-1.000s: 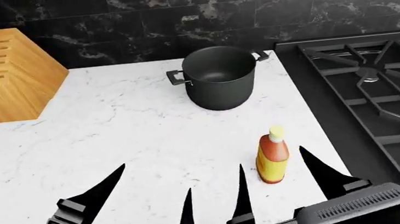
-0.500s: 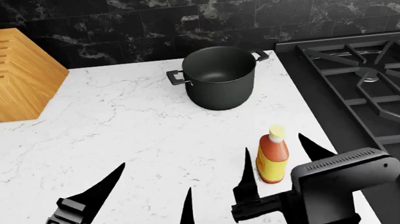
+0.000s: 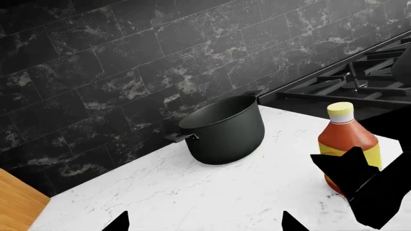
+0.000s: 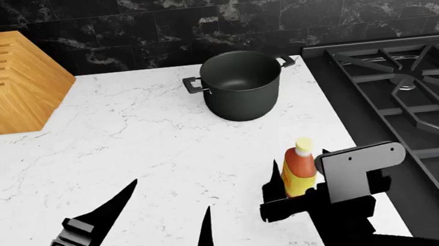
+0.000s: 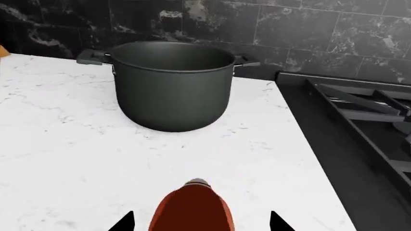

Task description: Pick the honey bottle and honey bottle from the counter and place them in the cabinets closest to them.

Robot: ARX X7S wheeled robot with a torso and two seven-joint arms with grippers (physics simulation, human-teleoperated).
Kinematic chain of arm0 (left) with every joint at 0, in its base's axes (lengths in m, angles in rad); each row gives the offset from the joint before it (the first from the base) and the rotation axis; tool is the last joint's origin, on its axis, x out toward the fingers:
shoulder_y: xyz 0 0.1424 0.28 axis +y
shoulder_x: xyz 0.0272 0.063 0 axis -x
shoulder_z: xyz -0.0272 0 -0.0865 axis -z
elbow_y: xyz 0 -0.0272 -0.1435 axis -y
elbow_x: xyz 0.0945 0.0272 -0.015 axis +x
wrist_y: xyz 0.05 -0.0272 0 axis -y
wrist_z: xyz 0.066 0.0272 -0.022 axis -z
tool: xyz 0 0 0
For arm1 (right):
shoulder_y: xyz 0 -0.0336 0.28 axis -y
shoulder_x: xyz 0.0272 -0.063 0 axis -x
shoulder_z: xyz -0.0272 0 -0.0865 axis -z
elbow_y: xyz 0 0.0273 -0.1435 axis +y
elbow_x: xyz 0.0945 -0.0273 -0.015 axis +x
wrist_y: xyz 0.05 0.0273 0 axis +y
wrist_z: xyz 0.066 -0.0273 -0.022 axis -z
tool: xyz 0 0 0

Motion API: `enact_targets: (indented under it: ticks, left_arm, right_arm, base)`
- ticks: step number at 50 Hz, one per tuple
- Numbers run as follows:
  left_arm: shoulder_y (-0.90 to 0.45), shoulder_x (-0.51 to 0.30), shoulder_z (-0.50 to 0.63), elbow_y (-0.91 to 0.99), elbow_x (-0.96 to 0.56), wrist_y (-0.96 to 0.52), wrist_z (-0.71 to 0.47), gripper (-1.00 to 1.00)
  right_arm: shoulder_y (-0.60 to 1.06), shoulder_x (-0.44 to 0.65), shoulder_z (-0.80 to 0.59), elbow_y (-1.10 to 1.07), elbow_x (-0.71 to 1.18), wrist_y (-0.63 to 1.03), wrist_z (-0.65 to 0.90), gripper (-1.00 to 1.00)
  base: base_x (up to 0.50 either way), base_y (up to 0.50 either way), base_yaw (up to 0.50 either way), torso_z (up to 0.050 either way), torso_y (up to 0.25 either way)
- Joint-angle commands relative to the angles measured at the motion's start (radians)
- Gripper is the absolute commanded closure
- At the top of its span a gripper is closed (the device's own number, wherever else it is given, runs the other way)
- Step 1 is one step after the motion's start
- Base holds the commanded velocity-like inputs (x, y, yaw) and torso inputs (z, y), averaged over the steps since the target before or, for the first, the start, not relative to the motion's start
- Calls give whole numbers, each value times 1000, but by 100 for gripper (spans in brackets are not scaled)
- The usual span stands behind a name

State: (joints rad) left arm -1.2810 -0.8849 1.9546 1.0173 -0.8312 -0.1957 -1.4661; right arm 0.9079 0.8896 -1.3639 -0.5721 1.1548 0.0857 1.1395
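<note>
Since a second ago the right gripper (image 4: pixel 299 182) has come forward and down from the near edge of the head view: it was higher, on the near side of the bottle, and now it is lowered, with the fingers reaching to either side of the honey bottle (image 4: pixel 298 171). The bottle itself has not shifted, and neither has the left gripper (image 4: pixel 166 214).

The bottle stands upright on the white marble counter (image 4: pixel 125 150), long axis vertical, near the counter's right edge beside the stove grates (image 4: pixel 410 92) and well nearer than the black pot (image 4: pixel 240 85). It sits directly ahead of the right gripper and between its fingers: the right wrist view shows the reddish shoulder (image 5: pixel 191 211) centred between the two dark fingertips, which stand spread with a gap on each side, so nothing is pinched yet. By my judgement the fingers only need to close on the body.

The left gripper hangs low at the near left, its fingers spread and holding nothing, well apart from the bottle. The right arm is clearly the nearer one. Only one bottle is in view.
</note>
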Motion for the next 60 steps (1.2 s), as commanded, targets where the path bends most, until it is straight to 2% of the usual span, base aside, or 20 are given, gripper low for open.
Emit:
enact_targets:
  ticks: [1, 11, 16, 32, 33, 53, 60]
  left_arm:
    - [4, 3, 0, -2, 2, -1, -2, -100]
    - [5, 5, -2, -3, -1, -3, -4, -100]
    - [6, 5, -3, -2, -2, -3, -5, -100]
    - [9, 5, -8, -5, -1, -2, -2, -100]
    - [10, 5, -8, -5, -1, -2, -2, -100]
    - [6, 3, -10, 5, -3, -7, -7, -100]
    - [10, 1, -8, 3, 1, -3, -6, -100]
  right_arm:
    - [-18, -1, 9, 38, 44, -33, -59, -100]
    - [-102, 5, 19, 53, -99, -162, -79, -100]
    - [-139, 18, 30, 37, -213, -223, -41, -100]
    - [-139, -9, 12, 55, -226, -189, -53, -100]
    - [-138, -10, 11, 54, -228, -190, -58, 100]
    - [-121, 1, 22, 20, -205, -179, -69, 100]
    - [-43, 59, 73, -91, -181, -149, -15, 100]
  base:
    - [0, 0, 0, 0, 0]
    - [0, 0, 0, 0, 0]
    - [0, 0, 0, 0, 0]
    - [0, 0, 0, 0, 0]
    - [0, 0, 0, 0, 0]
    - [0, 0, 0, 0, 0]
    - [0, 0, 0, 0, 0]
